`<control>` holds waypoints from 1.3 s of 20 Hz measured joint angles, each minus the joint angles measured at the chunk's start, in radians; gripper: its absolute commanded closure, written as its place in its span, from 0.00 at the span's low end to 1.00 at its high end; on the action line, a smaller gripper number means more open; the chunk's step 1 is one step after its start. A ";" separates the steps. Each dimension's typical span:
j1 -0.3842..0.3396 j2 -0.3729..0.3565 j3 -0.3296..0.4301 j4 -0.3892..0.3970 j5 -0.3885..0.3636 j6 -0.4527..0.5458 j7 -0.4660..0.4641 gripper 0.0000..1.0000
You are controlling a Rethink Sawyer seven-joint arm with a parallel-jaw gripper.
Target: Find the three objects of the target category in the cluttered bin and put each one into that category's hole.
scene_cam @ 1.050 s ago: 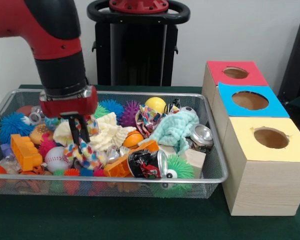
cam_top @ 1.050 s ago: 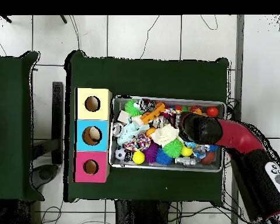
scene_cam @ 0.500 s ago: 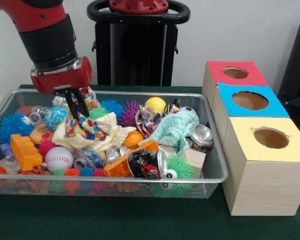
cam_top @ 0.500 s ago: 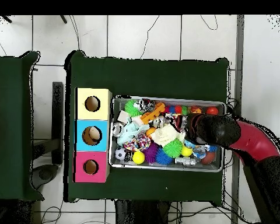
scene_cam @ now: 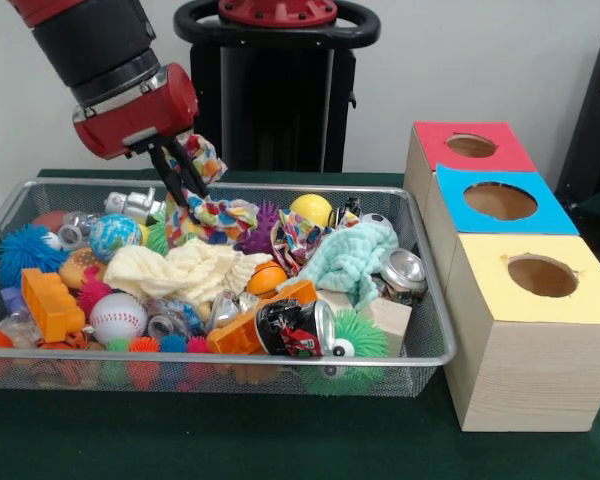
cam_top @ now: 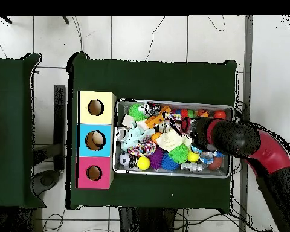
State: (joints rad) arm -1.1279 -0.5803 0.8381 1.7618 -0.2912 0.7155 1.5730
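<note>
My gripper (scene_cam: 185, 183) is shut on a multicoloured patterned cloth (scene_cam: 212, 212), which hangs lifted above the back left part of the wire bin (scene_cam: 432, 345). The cloth's lower end hangs clear of the toys below. A cream cloth (scene_cam: 185, 268) lies just beneath it, a mint cloth (scene_cam: 352, 258) sits right of centre, and a second patterned cloth (scene_cam: 298, 240) lies mid-bin. To the right stand three boxes with holes: red (scene_cam: 470, 147), blue (scene_cam: 498, 200) and yellow (scene_cam: 540, 275). In the overhead view the arm (cam_top: 232, 138) covers the gripper.
The bin is packed with spiky balls, a baseball (scene_cam: 115, 316), an orange brick (scene_cam: 48, 303), crushed cans (scene_cam: 295, 328) and a wooden block (scene_cam: 388, 318). In the overhead view the boxes (cam_top: 95, 140) line the bin's left side.
The gripper has risen and moved toward the back and slightly right, pulling the patterned cloth up out of the pile. The cream cloth stayed behind in the bin.
</note>
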 measured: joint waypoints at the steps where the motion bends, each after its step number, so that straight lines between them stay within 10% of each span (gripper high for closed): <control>1: -0.027 0.010 0.032 0.019 0.000 0.000 0.000 1.00; 16: -0.032 0.036 0.137 0.148 -0.009 -0.115 0.000 1.00; 26: 0.225 -0.023 0.080 0.165 -0.022 -0.338 0.001 1.00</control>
State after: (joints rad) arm -0.9025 -0.6036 0.9182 1.9271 -0.3131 0.3772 1.5738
